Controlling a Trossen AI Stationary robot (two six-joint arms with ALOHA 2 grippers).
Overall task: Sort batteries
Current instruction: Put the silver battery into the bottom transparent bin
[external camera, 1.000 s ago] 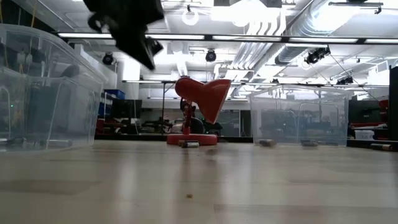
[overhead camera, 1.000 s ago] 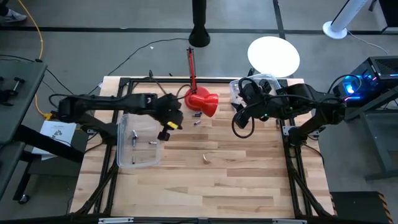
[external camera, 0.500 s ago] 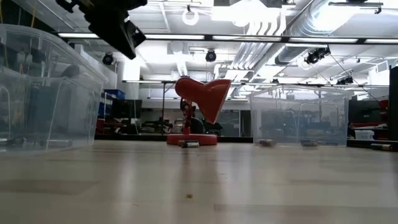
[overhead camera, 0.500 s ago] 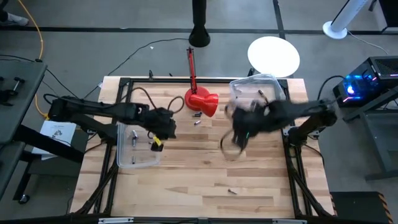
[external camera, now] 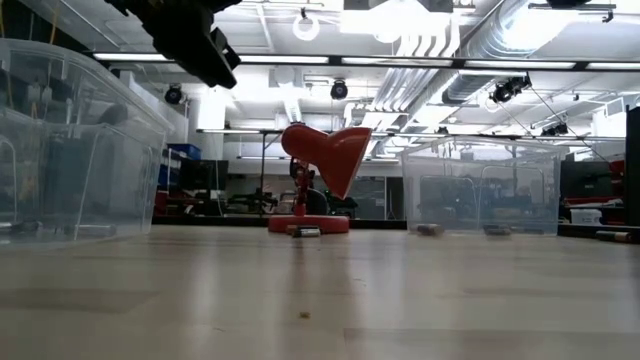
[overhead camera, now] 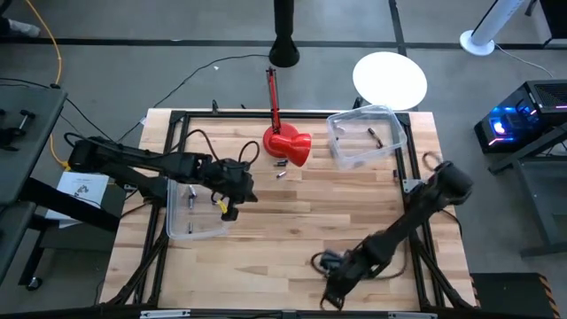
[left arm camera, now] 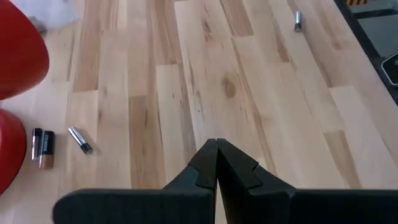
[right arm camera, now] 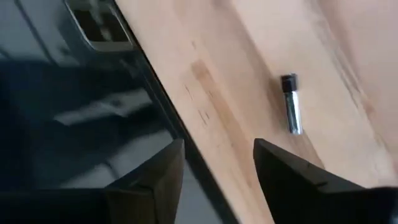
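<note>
the right gripper (right arm camera: 214, 165), fingers spread, hovers at the near tabletop (overhead camera: 292, 221) edge beside a small silvery cylindrical battery (right arm camera: 291, 112), judged next to grasp, while the left gripper (left arm camera: 217, 163), fingers closed empty, hangs over bare table to the right of the clear plastic bin (overhead camera: 197, 230).

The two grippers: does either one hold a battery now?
No. The left gripper is shut on nothing; the right gripper is open, with a battery lying ahead on the table.

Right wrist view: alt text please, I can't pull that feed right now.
The right gripper is open above the wooden table, close to its dark edge, with nothing between its fingers. One small silvery battery lies loose on the wood just ahead of the fingertips.
</note>
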